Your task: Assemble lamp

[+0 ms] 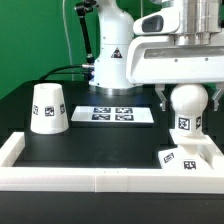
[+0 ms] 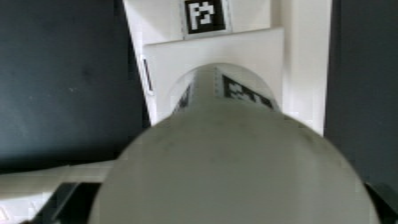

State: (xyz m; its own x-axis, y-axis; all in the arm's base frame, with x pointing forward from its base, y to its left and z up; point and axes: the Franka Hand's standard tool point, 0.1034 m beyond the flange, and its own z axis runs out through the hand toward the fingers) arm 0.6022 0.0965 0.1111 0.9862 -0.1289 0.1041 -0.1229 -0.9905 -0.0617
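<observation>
Bulb (image 1: 186, 103) gripped betw jaws, over base (image 1: 187, 158).

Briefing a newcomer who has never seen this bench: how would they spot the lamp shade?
Find the black table ringed by a white rail. The lamp shade stands alone at the exterior view's left of the marker board. It is a white truncated cone, narrow end up, unlike the round bulb and tall base at the exterior view's right.

Black table (image 1: 100, 140), shade (image 1: 47, 108) standing, marker board (image 1: 112, 114) (flat), base (image 1: 202, 154) near corner
</observation>
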